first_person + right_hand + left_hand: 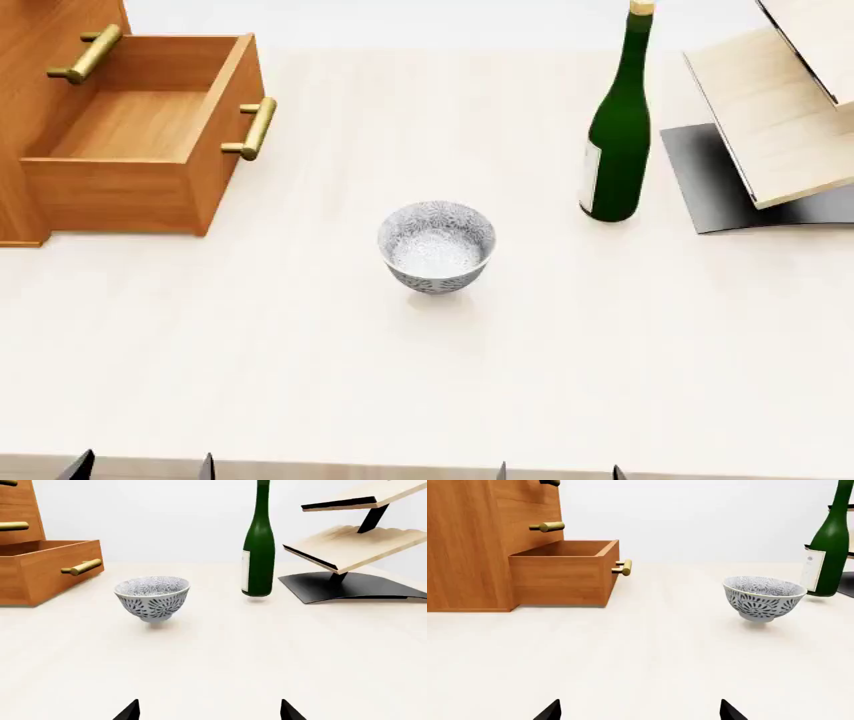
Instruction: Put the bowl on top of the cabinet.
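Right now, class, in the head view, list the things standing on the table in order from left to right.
Cabinet with its open drawer → bowl → green bottle → pale wooden rack on a dark base.

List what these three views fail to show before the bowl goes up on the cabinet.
- Cabinet top: cut off by the upper edge in the head, left wrist and right wrist views, so the landing spot is unseen.
- Both grippers: only dark jaw tips at the lower edges; arms out of frame.
- Green bottle label: too small to read.
- Light-wood rack: cropped by the right edge in the head view.
- Open drawer interior: partly hidden by its near side wall in wrist views.
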Robot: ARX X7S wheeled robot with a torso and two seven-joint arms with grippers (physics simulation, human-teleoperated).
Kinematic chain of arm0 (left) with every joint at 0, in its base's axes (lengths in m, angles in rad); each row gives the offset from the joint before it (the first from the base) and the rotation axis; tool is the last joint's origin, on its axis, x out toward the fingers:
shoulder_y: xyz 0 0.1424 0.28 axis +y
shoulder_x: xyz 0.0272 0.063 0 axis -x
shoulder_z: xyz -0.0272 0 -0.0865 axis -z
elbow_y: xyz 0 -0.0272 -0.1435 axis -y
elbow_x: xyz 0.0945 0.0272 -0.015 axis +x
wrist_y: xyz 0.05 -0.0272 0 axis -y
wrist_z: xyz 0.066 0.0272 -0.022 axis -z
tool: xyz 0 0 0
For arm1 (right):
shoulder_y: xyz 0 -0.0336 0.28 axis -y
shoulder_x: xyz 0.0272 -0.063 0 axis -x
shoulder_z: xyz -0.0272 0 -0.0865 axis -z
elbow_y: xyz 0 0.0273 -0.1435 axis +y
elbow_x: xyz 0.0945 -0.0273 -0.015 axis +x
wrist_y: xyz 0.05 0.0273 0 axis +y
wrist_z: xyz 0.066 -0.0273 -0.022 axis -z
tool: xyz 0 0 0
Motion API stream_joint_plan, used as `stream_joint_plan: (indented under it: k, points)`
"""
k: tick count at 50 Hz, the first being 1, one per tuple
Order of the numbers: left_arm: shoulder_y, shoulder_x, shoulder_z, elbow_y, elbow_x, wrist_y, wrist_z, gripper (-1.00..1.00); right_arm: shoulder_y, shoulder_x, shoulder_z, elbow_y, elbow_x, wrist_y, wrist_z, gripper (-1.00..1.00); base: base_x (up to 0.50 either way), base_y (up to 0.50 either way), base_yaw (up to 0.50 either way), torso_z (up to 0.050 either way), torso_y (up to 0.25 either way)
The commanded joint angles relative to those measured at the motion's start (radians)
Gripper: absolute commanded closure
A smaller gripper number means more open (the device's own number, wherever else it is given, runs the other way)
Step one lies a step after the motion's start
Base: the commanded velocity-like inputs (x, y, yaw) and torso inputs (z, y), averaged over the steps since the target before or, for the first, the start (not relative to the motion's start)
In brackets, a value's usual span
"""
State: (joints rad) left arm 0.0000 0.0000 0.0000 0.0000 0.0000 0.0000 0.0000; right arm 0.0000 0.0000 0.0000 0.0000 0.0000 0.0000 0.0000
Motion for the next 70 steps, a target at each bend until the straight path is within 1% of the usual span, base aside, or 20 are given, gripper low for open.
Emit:
stream_joint_plan:
  k: [1, 8, 17, 19, 26, 29, 30, 33, 34, 38, 39, 42, 46, 57, 70]
  points:
    - [-0.006, -0.016, 0.018, -0.015, -0.016, -0.005, -0.018, -1.00, 0.000, 0.014, -0.019, 0.013, 0.030, -0.019, 0.010, -1.00, 0.00, 0.00, 0.00, 0.000, 0.000]
    - [-0.007, -0.037, 0.048, -0.022, -0.033, -0.004, -0.048, -1.00, 0.012, 0.036, -0.052, 0.040, 0.034, -0.016, 0.053, -1.00, 0.00, 0.00, 0.00, 0.000, 0.000]
    - [-0.009, -0.054, 0.068, -0.027, -0.050, -0.004, -0.070, -1.00, 0.003, 0.055, -0.076, 0.035, 0.058, -0.050, 0.063, -1.00, 0.00, 0.00, 0.00, 0.000, 0.000]
    - [-0.015, -0.059, 0.076, -0.031, -0.027, -0.022, -0.093, -1.00, 0.004, 0.059, -0.081, 0.036, 0.057, -0.052, 0.067, -1.00, 0.00, 0.00, 0.00, 0.000, 0.000]
    - [-0.020, -0.066, 0.074, -0.029, -0.067, -0.009, -0.094, -1.00, 0.002, 0.067, -0.089, 0.030, 0.058, -0.080, 0.089, -1.00, 0.00, 0.00, 0.00, 0.000, 0.000]
    - [-0.023, -0.074, 0.069, 0.011, -0.078, -0.022, -0.101, -1.00, 0.000, 0.075, -0.094, 0.006, 0.029, -0.085, 0.116, -1.00, 0.00, 0.00, 0.00, 0.000, 0.000]
    - [-0.024, -0.081, 0.058, 0.068, -0.096, -0.046, -0.100, -1.00, 0.001, 0.081, -0.102, -0.013, -0.013, -0.084, 0.139, -1.00, 0.07, 0.00, 0.00, 0.000, 0.000]
    - [-0.027, -0.091, 0.043, 0.146, -0.127, -0.090, -0.103, -1.00, -0.003, 0.094, -0.103, -0.083, 0.007, -0.049, 0.124, -1.00, 0.22, 0.00, 0.00, 0.000, 0.000]
    - [-0.029, -0.096, 0.041, 0.196, -0.130, -0.120, -0.111, -1.00, -0.007, 0.101, -0.100, -0.137, 0.000, -0.047, 0.131, -1.00, 0.48, 0.00, 0.00, 0.000, 0.000]
    - [-0.036, -0.112, 0.037, 0.282, -0.144, -0.185, -0.125, -1.00, -0.012, 0.115, -0.093, -0.245, 0.013, 0.014, 0.133, -1.00, 0.50, 0.00, 0.00, 0.000, 0.000]
    - [-0.037, -0.117, 0.032, 0.316, -0.150, -0.202, -0.128, -1.00, -0.014, 0.121, -0.087, -0.299, 0.021, 0.051, 0.133, -1.00, 0.50, 0.00, 0.00, 0.000, 0.000]
    - [-0.045, -0.134, 0.030, 0.392, -0.158, -0.273, -0.140, -1.00, -0.013, 0.135, -0.081, -0.377, 0.023, 0.104, 0.136, -1.00, 0.50, 0.00, 0.00, 0.000, 0.000]
    - [-0.045, -0.149, 0.024, 0.462, -0.175, -0.319, -0.145, -1.00, -0.024, 0.151, -0.080, -0.458, 0.015, 0.145, 0.140, -1.00, 0.50, 0.00, 0.00, 0.000, 0.000]
    - [-0.048, -0.164, 0.020, 0.500, -0.186, -0.331, -0.158, -1.00, -0.028, 0.170, -0.049, -0.556, 0.056, 0.188, 0.149, -1.00, 0.50, 0.00, 0.00, 0.000, 0.000]
    - [-0.049, -0.173, 0.023, 0.486, -0.193, -0.320, -0.166, -1.00, -0.039, 0.192, -0.064, -0.567, 0.060, 0.172, 0.143, -1.00, 0.50, 0.00, 0.00, 0.000, 0.000]
